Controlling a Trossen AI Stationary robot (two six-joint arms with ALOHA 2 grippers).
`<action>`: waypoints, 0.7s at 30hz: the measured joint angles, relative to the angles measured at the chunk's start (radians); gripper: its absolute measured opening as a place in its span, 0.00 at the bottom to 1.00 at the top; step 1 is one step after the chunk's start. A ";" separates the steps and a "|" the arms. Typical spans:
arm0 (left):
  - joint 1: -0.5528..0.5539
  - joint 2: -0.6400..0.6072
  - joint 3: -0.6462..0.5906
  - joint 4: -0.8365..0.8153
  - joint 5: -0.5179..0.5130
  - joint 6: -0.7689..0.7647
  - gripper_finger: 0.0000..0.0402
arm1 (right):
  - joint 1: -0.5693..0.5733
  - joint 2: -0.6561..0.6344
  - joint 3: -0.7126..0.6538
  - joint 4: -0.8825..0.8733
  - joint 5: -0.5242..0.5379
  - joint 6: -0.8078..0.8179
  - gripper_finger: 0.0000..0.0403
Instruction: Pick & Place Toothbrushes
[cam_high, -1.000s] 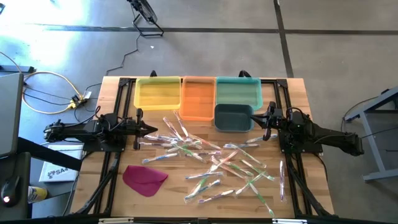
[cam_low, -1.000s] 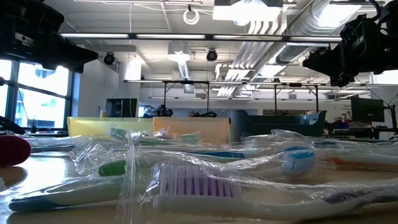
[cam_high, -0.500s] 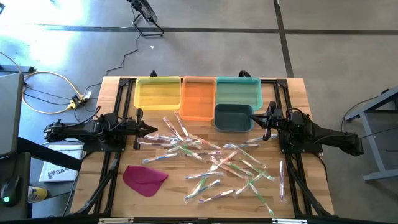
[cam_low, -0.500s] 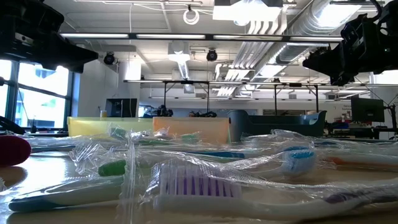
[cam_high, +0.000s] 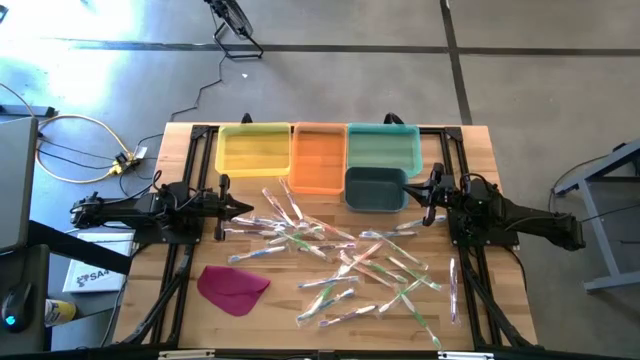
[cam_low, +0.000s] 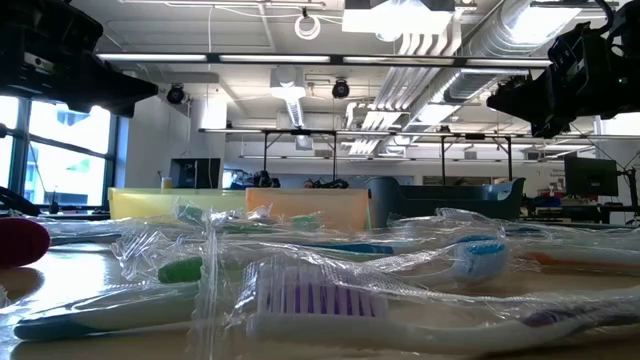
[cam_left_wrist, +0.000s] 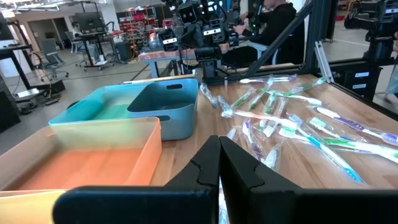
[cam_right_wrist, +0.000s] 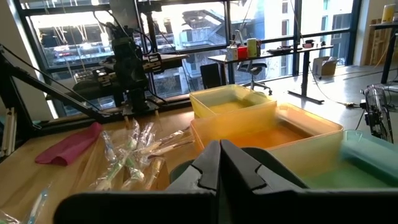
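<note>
Several wrapped toothbrushes with pastel handles lie scattered flat on the wooden table's middle; they also show in the low view, the left wrist view and the right wrist view. My left gripper hovers shut and empty at the pile's left edge. My right gripper hovers shut and empty over the near right corner of the dark teal bin. Each shows shut in its own wrist view, left and right.
A yellow bin, an orange bin and a light teal bin stand in a row at the table's far edge, the dark teal bin just in front of the light teal one. A magenta cloth-like piece lies near left. A person sits beyond the table.
</note>
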 joint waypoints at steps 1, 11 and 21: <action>0.000 0.000 0.000 0.000 0.000 -0.007 0.00 | 0.000 0.000 0.000 0.001 -0.002 0.005 0.01; 0.000 0.000 0.000 0.000 0.001 -0.263 0.00 | 0.000 0.000 0.000 0.000 -0.073 0.106 0.01; 0.000 0.000 0.000 0.000 0.001 -0.261 0.00 | 0.000 0.000 0.000 -0.002 -0.077 0.095 0.01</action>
